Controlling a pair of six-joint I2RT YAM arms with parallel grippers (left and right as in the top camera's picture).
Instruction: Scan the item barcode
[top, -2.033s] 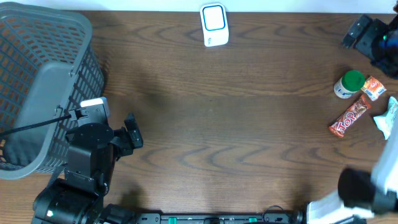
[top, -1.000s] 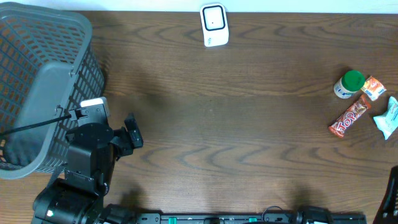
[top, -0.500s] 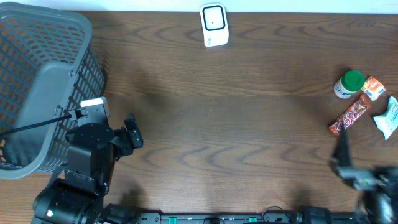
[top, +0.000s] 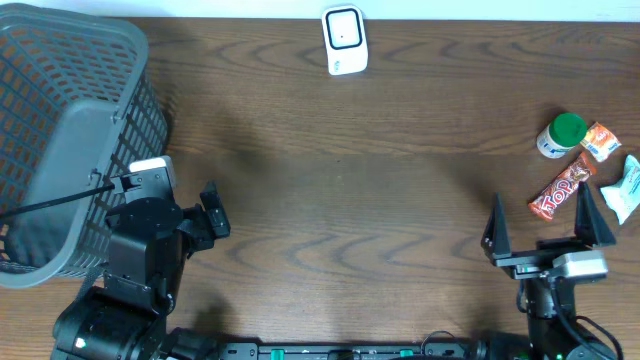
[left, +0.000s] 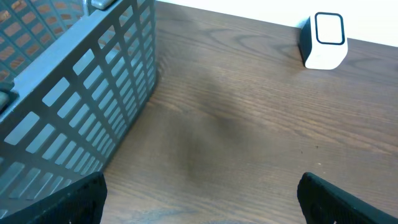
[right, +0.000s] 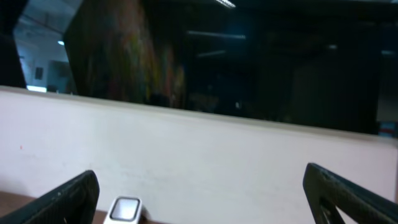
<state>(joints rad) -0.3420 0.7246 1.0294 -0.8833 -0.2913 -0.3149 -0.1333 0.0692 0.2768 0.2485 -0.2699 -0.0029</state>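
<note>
**Dark wood table (top: 380, 180): four items, one scanner, one basket**

I count four items clustered at the table's right edge: one green-capped bottle (top: 562, 135), one orange packet (top: 601, 140) just beside it, one red candy bar (top: 562, 188) and one pale blue packet (top: 625, 188). One white scanner (top: 344, 38) stands mid far edge. One grey basket (top: 70, 130) fills the far left corner. Both end effectors are released and empty. The right end effector (top: 542, 225) is near the candy bar, and the left end effector (top: 212, 212) is beside the basket. A white wall (right: 217, 168) backs the table.

The right gripper (top: 542, 228) is pointing forward, its jaws gaping wide (nothing between them); the left gripper (top: 208, 213) is angling rightward, its jaws likewise spreading apart.
</note>
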